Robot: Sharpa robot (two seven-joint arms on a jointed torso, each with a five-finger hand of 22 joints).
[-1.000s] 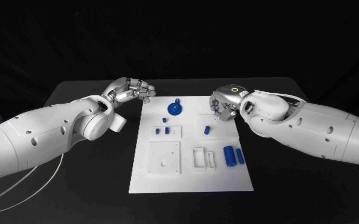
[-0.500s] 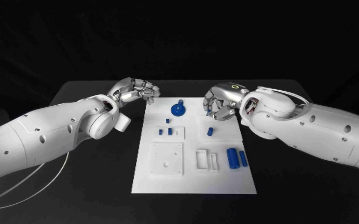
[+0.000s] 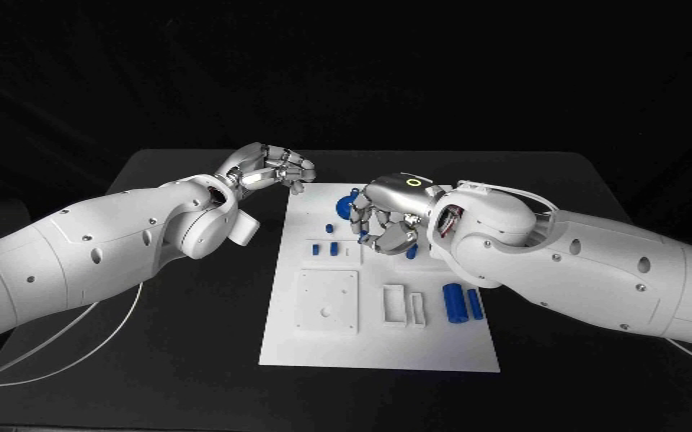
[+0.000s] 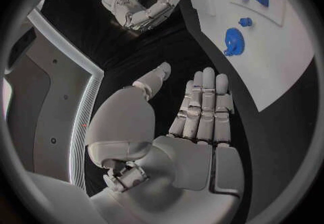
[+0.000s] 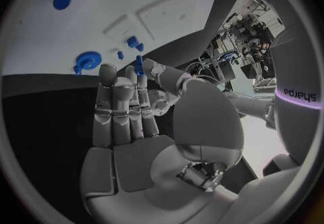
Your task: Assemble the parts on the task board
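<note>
Black tabletop point(image 3: 173, 352) against a dark backdrop, white task board point(image 3: 378, 337) lying in the middle. Right hand point(image 3: 387, 222) hovers over the board's far middle with a small blue peg point(image 5: 139, 65) pinched between thumb and fingertip, other fingers loosely extended. Left hand point(image 3: 268, 168) sits off the board's far left corner, fingers curled in, holding nothing. Blue gear point(image 4: 233, 41) lies at the far end of the board, partly hidden by the right hand in the head view. Small blue blocks point(image 3: 326, 248) sit left of center just beside that hand; two blue cylinders point(image 3: 462, 303) lie side by side at the right edge, nearer the robot. White square plate point(image 3: 326, 302) and a slotted white fixture point(image 3: 402, 304) sit at the near middle. Looks like the carry phase of one insertion: peg picked, not yet seated. Next move probably calls for aligning the peg upright over its hole on the board and pressing straight down; which hole, cannot tell. Risk: a thin pinch could let the peg tilt.
</note>
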